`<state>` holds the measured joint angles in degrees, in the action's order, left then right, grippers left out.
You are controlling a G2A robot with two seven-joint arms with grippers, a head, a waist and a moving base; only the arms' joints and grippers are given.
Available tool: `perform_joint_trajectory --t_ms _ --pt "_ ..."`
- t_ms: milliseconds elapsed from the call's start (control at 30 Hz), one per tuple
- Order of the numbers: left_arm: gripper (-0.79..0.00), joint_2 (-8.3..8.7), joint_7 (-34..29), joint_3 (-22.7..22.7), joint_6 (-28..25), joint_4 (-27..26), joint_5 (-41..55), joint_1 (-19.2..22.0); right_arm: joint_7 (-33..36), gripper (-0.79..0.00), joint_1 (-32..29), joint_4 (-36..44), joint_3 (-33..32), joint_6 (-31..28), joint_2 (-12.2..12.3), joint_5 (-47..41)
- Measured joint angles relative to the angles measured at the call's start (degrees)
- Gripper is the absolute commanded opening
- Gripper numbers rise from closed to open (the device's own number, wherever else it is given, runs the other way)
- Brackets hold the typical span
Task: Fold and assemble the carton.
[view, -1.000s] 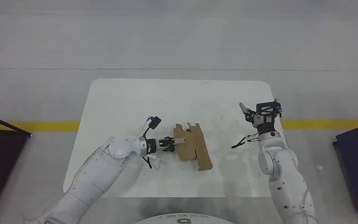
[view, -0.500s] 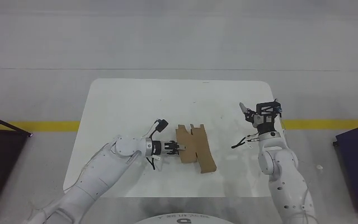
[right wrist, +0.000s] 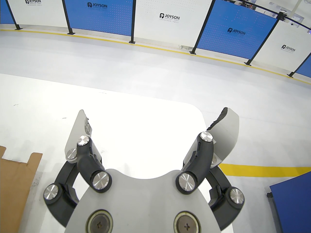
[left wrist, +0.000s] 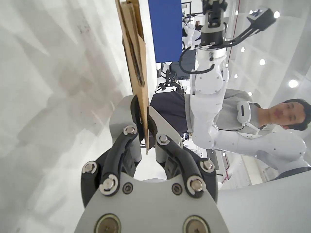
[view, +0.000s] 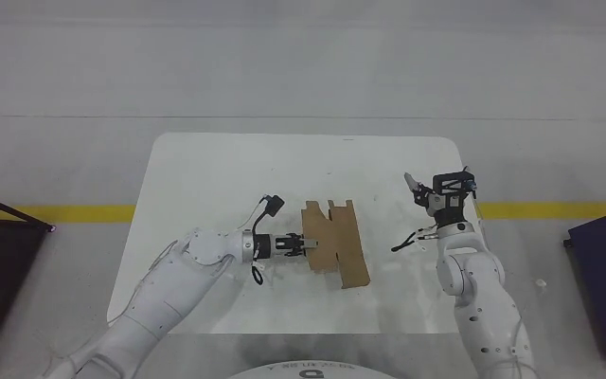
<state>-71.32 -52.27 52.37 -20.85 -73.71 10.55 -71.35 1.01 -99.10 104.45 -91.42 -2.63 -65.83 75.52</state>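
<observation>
Sliding rightward now, the flat carton (view: 336, 244) is being shifted across the worktop (view: 208, 171) by the left claw (view: 301, 246), which is clamping its left edge. Its long axis is running front to back at the worktop's middle, and the right claw (view: 409, 216) is hanging spread wide, well apart on the opposite side.

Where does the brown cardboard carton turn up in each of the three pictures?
Top view: carton in the middle of the white table, left gripper at its edge.
Left wrist view: edge-on, pinched between that gripper's fingers.
Right wrist view: a flat brown piece beside the open right gripper.
Shared landmark: the white table.
</observation>
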Motion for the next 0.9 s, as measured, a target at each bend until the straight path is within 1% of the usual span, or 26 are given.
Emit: perform_joint_trajectory --t_ms 100,167,267,300,400,467,567,800,867,900 --pt "-0.785 0.52 -0.39 1.43 -0.59 -1.57 0.44 -0.83 3.62 0.0 -0.61 2.18 -0.79 -6.35 0.28 -3.03" --pt "-0.785 0.88 -0.39 2.42 -0.68 -2.48 0.31 -1.35 7.28 0.0 -1.22 3.38 -1.58 -11.33 0.55 -6.12" --pt "-0.785 1.44 -0.28 3.92 -1.1 -3.9 -0.26 -2.35 15.8 0.0 -2.45 4.75 -3.54 -22.73 1.24 -14.94" --pt "-0.785 1.64 -0.07 4.42 -1.15 -4.32 -0.56 -2.77 19.56 0.0 -2.83 5.09 -4.68 -27.4 1.6 -18.81" --pt "-0.785 1.99 0.5 5.35 -1.15 -5.22 -0.37 -3.78 25.96 0.0 -3.46 6.38 -7.19 -36.27 2.31 -25.1" --pt "-0.785 2.14 0.58 5.63 -1.15 -5.61 -0.38 -4.2 26.28 0.0 -3.49 6.59 -7.3 -37.55 2.34 -25.29" --pt "-0.785 2.32 0.69 5.89 -1.13 -5.98 -0.38 -4.61 26.02 0.0 -3.47 6.53 -7.2 -35.92 2.31 -24.97" --pt "-0.785 2.61 1.32 6.11 -1.35 -6.29 -0.61 -5.08 25.96 0.0 -3.49 6.33 -7.01 -35.95 2.3 -25.21" --pt "-0.785 2.67 1.26 6.13 -1.44 -6.24 -0.52 -5.07 25.83 0.0 -3.24 4.55 -6.04 -36.12 2.23 -27.91" --pt "-0.785 2.71 1.13 6.13 -1.47 -6.23 -0.56 -4.96 27.06 0.0 -2.67 2.6 -5.39 -36.48 2.31 -32.03"
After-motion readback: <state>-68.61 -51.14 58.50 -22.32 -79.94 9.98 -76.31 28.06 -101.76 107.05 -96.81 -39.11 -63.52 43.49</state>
